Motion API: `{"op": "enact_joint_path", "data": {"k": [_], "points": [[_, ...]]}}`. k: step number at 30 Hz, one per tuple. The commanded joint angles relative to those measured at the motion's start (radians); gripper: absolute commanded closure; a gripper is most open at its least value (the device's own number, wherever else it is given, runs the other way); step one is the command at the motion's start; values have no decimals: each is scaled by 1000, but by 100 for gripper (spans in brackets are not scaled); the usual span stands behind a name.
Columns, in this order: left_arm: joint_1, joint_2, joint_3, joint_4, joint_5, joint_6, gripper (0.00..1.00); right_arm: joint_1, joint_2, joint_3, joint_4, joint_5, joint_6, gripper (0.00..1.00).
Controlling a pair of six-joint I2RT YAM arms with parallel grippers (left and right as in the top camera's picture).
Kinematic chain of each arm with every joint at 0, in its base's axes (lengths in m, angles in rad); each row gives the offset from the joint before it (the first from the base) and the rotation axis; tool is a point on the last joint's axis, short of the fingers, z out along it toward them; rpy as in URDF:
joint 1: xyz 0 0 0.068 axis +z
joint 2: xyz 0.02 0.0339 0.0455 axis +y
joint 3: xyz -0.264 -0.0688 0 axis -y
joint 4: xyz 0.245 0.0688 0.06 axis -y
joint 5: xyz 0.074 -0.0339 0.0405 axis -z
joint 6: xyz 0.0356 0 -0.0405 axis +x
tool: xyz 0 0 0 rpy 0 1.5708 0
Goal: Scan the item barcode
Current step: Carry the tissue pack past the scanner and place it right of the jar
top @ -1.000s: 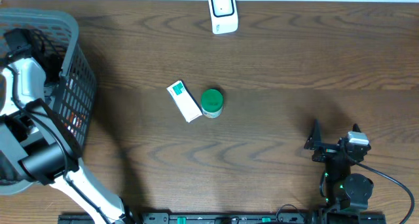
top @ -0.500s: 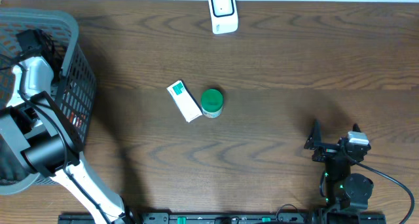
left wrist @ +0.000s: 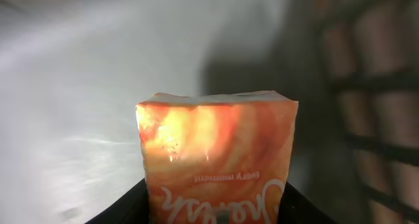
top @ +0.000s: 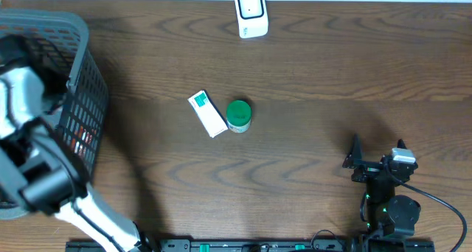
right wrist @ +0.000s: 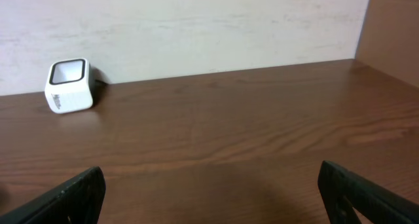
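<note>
Pick step: the left gripper [left wrist: 216, 209] pinches an orange carton [left wrist: 216, 145] inside the grey mesh basket [top: 82, 64] at nine o'clock. Next, lift it toward the white box-shaped scanner [top: 251, 13] at twelve o'clock. The right gripper [right wrist: 209, 191] stands spread.

You see an orange carton [left wrist: 219, 155] with pale marbled swirls and white script lettering. The plastic mesh basket [top: 82, 82] is grey, the wooden table [top: 332, 82] dark brown with wavy grain, the small scanner [top: 251, 12] white, the round lid [top: 238, 114] green.

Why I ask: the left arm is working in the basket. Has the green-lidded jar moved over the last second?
No. The green-lidded jar sits beside the white box as before, unchanged relative to the scanner.
</note>
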Motion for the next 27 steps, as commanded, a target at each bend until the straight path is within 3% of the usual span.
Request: {"op": "enact_joint_path", "data": {"k": [1, 7, 13, 19, 27], "points": [[51, -192, 9, -24, -8, 6, 52, -5, -6, -4, -2, -5, -9, 1], [65, -457, 9, -121, 105, 6, 52, -5, -6, -4, -2, -5, -9, 1], [-34, -671, 9, -167, 227, 6, 51, -5, -6, -4, -2, -5, -9, 1], [-305, -777, 9, -172, 204, -6, 51, -5, -6, -4, -2, -5, -9, 1], [-645, -689, -29, -188, 2, -71, 51, -5, -6, -4, -2, -5, -9, 1]]}}
